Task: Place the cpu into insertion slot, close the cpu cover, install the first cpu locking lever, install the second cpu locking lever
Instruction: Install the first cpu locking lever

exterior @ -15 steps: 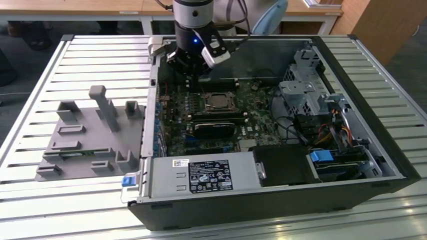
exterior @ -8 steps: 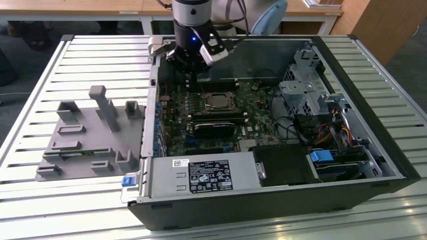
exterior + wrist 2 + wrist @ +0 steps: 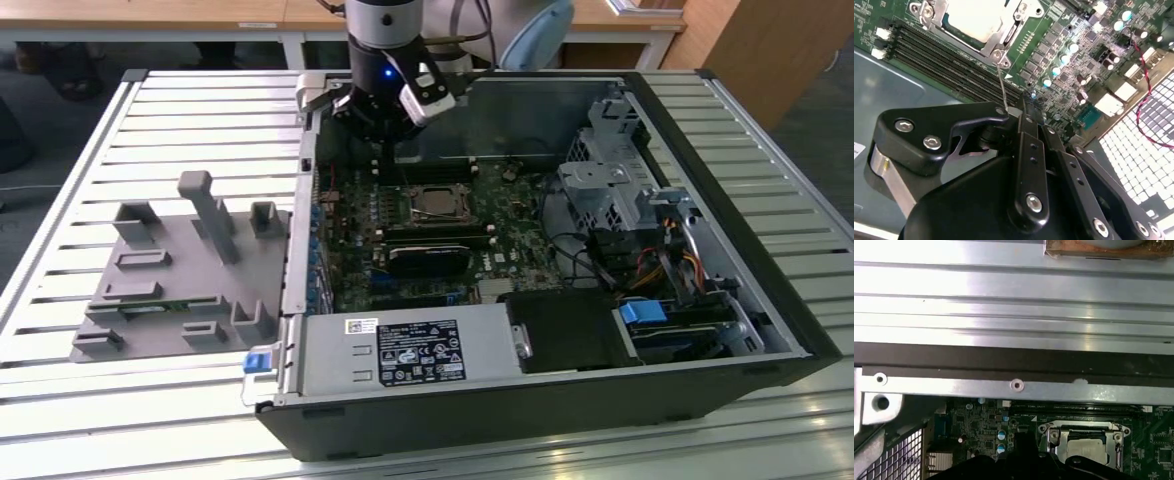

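Note:
The cpu (image 3: 974, 17) lies in the insertion slot (image 3: 434, 204) on the green board, its pale metal top showing through the window of the cpu cover (image 3: 1004, 37), which lies flat over it. A thin wire locking lever (image 3: 1001, 82) rises from the socket's corner to my gripper (image 3: 1015, 111). The gripper's black fingers are drawn together on the lever's free end. In the exterior view my gripper (image 3: 387, 158) hangs just beyond the socket, toward the case's far wall. The first wrist view has the cpu (image 3: 1085, 442) framed by the cover (image 3: 1051, 437).
Long black memory strips (image 3: 939, 62) run beside the socket. The case's metal wall (image 3: 1014, 385) stands close behind the gripper. A silver-grey power-supply box (image 3: 400, 350) and cables (image 3: 667, 270) fill the near and right parts of the case. A grey fixture (image 3: 187, 270) sits on the slatted table.

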`<action>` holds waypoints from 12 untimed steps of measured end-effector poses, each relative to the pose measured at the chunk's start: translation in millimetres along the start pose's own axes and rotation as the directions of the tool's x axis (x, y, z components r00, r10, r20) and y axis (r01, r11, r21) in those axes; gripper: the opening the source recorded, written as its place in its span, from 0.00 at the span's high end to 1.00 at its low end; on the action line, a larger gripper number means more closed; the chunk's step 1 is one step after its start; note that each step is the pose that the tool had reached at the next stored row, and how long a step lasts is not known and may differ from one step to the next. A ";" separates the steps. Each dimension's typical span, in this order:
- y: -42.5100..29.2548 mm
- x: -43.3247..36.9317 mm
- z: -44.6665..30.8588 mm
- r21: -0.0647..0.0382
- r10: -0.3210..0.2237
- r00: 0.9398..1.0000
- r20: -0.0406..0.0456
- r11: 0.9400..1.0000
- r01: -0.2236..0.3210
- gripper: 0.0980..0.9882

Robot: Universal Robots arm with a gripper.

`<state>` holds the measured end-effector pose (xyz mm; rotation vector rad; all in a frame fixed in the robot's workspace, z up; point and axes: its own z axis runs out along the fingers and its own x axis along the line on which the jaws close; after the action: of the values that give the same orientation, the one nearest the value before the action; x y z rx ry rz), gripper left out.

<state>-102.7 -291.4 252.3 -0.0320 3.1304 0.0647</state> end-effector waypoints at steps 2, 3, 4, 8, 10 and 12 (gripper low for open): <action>0.4 -2.3 0.1 0.000 0.000 1.000 0.000 1.000 0.000 0.99; 0.5 -3.9 0.2 0.000 0.000 1.000 0.000 1.000 0.000 0.99; 0.5 -6.0 0.3 0.000 0.000 1.000 0.000 1.000 0.000 0.99; 0.5 -20.8 0.6 0.000 0.000 1.000 0.000 1.000 0.000 0.99; 0.4 -28.1 0.9 0.000 0.000 1.000 0.000 1.000 0.000 0.99; 0.4 -35.4 1.1 0.000 0.000 1.000 0.000 1.000 0.000 0.99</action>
<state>-67.3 -290.3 251.6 -0.0317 3.1306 0.0646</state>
